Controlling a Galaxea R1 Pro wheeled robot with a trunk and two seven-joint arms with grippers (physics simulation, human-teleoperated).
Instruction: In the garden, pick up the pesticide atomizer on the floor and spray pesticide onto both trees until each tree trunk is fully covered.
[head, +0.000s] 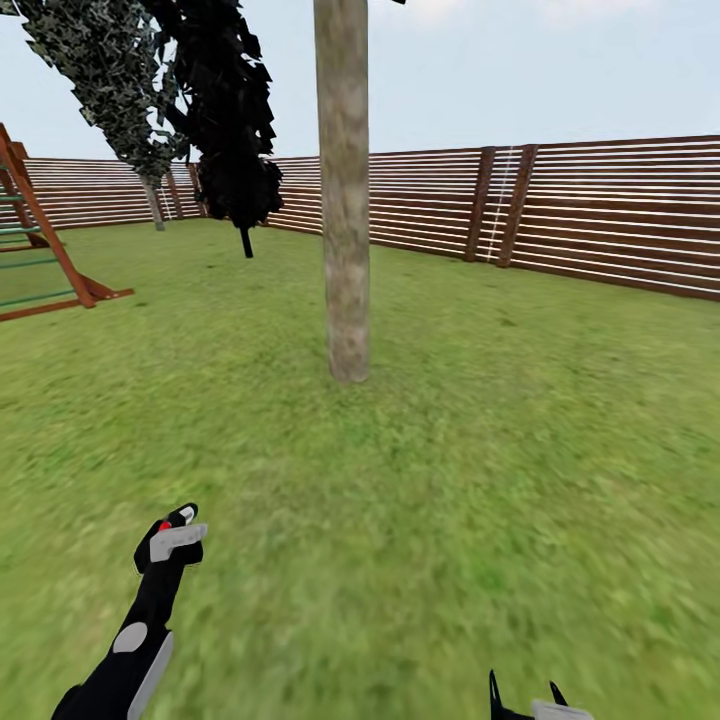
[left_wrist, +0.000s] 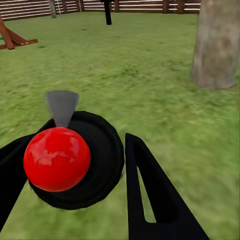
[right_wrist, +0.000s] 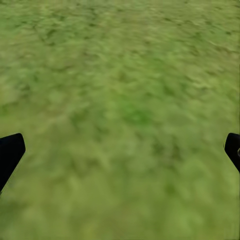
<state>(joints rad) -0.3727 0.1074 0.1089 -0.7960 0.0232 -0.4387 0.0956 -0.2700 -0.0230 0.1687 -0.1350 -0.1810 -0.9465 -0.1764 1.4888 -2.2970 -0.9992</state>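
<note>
The pesticide atomizer (head: 176, 532), black with a red knob and a grey nozzle, is held in my left gripper (head: 170, 545) low over the grass floor (head: 420, 480). In the left wrist view the atomizer (left_wrist: 75, 160) sits between the black fingers (left_wrist: 150, 195), its nozzle pointing out over the lawn. A thick pale trunk (head: 345, 200) of the near tree stands ahead, right of where the nozzle points, and shows as the trunk (left_wrist: 216, 45). A second tree's trunk (head: 153, 203) stands far back left. My right gripper (head: 524, 692) is open over bare grass (right_wrist: 120, 100). No pesticide is in view.
A brown slatted fence (head: 600, 210) bounds the lawn at the back and right. A wooden climbing frame (head: 45, 250) stands at the left. A black-leaved plant on a thin dark stem (head: 245, 240) hangs between the two trunks.
</note>
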